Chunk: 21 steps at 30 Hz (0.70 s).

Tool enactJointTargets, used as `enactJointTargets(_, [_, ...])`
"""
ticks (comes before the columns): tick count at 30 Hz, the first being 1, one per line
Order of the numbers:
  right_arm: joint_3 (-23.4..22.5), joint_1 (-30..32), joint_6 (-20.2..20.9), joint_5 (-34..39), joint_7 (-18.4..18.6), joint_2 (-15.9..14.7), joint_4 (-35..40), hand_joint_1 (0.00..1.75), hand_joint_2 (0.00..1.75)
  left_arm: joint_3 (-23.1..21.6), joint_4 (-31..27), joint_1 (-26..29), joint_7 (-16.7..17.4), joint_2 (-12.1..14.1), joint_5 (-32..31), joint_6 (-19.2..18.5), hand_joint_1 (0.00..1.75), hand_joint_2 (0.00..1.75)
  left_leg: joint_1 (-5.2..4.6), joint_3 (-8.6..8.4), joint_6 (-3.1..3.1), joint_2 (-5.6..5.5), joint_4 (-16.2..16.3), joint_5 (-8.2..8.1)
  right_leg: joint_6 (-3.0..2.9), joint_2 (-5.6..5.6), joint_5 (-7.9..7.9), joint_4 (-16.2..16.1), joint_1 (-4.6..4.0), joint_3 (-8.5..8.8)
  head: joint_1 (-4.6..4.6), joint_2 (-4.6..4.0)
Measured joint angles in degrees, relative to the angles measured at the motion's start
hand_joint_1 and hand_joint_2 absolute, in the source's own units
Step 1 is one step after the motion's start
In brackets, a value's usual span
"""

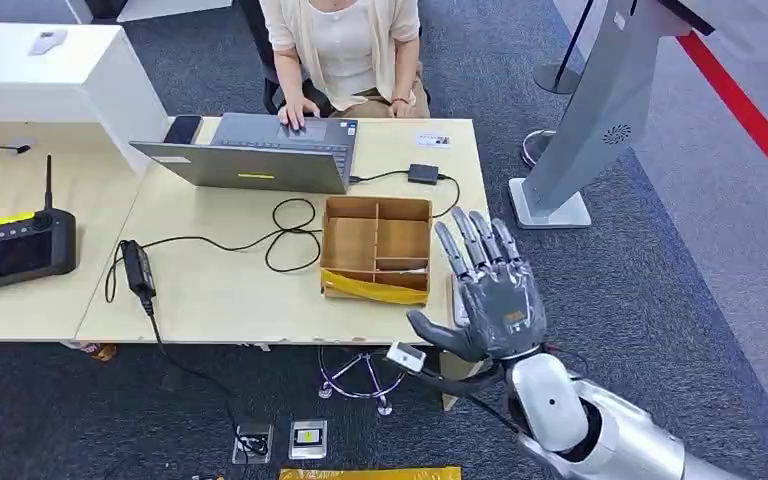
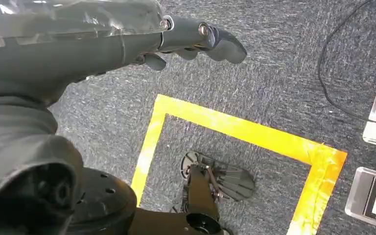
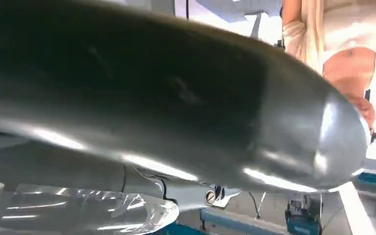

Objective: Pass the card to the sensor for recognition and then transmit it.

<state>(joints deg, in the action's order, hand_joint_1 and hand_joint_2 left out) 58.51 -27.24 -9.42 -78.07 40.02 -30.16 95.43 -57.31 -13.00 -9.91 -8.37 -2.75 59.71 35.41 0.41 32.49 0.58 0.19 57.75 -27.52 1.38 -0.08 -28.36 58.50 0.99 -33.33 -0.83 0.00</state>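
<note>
- Two hands are yours to check. In the head view the right hand (image 1: pixel 490 295) is raised beside the near right corner of the tabletop (image 1: pixel 220 290), back of the hand toward the camera, fingers (image 1: pixel 472 240) stretched out and spread, thumb stuck out to the side. It holds nothing.
- You see the left hand (image 2: pixel 196 41) in its wrist view, hanging over grey carpet (image 2: pixel 274 73) with yellow floor tape (image 2: pixel 235 128) below it. Its fingers look loosely extended, and nothing is in them.
- Just below the right thumb in the head view sits a small white piece (image 1: pixel 406 356); you cannot tell from these pictures whether it is the card.
- Another small white card-like item (image 1: pixel 432 140) lies on the far right part of the tabletop, near the person's (image 1: pixel 345 50) elbow. It is too small to read.
- Your cardboard box (image 1: pixel 376 248) with dividers sits on the tabletop just left of the right hand, a yellow strip along its near edge.
- Beyond it, an open laptop (image 1: pixel 260 155) stands in front of the seated person, whose hand rests on it; a black cable (image 1: pixel 290 235) loops between the laptop and the box.
- On the left tabletop lies a black remote controller (image 1: pixel 15 245) with two antennas.
- To the right, on the carpet, stands a grey kiosk stand (image 1: pixel 600 110).
- Your right wrist view is blurred, taken up by a dark curved cover.
</note>
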Motion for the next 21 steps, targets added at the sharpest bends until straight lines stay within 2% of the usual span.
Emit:
enactJointTargets(1, [0.0, 0.2, 0.5, 0.7, 0.0, 0.2, 0.0, 0.00, 0.00, 0.0, 0.0, 0.0, 0.1, 0.0, -0.1, -0.1, 0.00, 0.00, 0.00, 0.00, 0.00, 0.00, 0.0, 0.00, 0.00, 0.00, 0.00, 0.0, 0.00, 0.00, 0.02, 0.00])
enactJointTargets(2, [0.0, 0.3, 1.0, 1.1, 0.0, 0.4, 0.0, 0.00, 1.75, 0.0, 0.0, 0.0, 0.2, 0.0, -0.2, -0.1, 0.00, 0.00, 0.00, 0.00, 0.00, 0.00, 0.0, 0.00, 0.00, 0.01, 0.00, 0.0, 0.00, 0.00, 0.02, 0.00])
enactJointTargets(6, [0.0, 0.6, 4.4, 3.0, 0.0, 1.2, 0.0, 0.00, 1.75, 0.0, 0.0, 0.0, 0.5, 0.0, -0.6, -0.8, 0.00, 0.00, 0.00, -0.01, 0.00, 0.00, 0.0, 0.00, 0.00, -0.01, 0.00, 0.0, 0.00, 0.00, 0.00, 0.00])
enactJointTargets(21, [-3.9, 5.8, 9.5, -0.6, 0.0, 3.8, 3.7, 0.00, 1.75, 0.0, -0.1, 0.0, 1.2, 0.0, -1.9, -1.2, 0.00, 0.00, 0.01, -0.02, 0.00, -0.02, 0.0, 0.00, -0.01, -0.05, 0.00, 0.0, -0.01, 0.01, -0.02, 0.00])
